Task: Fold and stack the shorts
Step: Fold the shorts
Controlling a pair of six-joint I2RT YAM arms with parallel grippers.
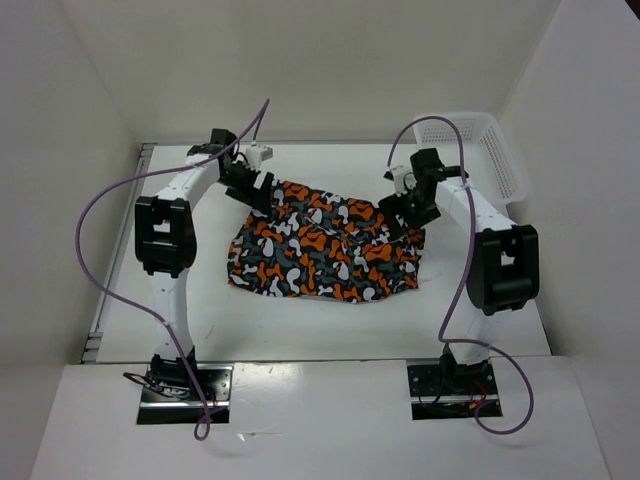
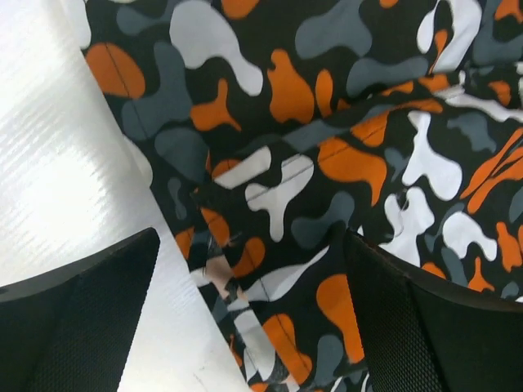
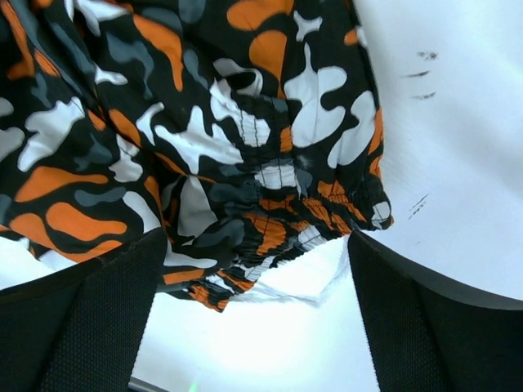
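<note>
- White table (image 1: 300, 325) holds the shorts (image 1: 325, 245) at its middle, spread flat, long axis running left to right.
- Left gripper (image 1: 262, 190) is at their far-left corner; its wrist view shows the jaws wide apart over seamed cloth.
- Right gripper (image 1: 396, 215) is also parted, at the gathered waistband (image 3: 327, 204), which shows only up close.
- Lattice basket (image 1: 500, 150) stands far right, apart from the shorts.

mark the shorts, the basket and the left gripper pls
shorts (image 1: 325, 250), top external view, middle of the spread cloth.
white lattice basket (image 1: 505, 165), top external view, its right wall.
left gripper (image 1: 262, 192), top external view, midway between its fingertips, at the shorts' far-left corner.
</note>
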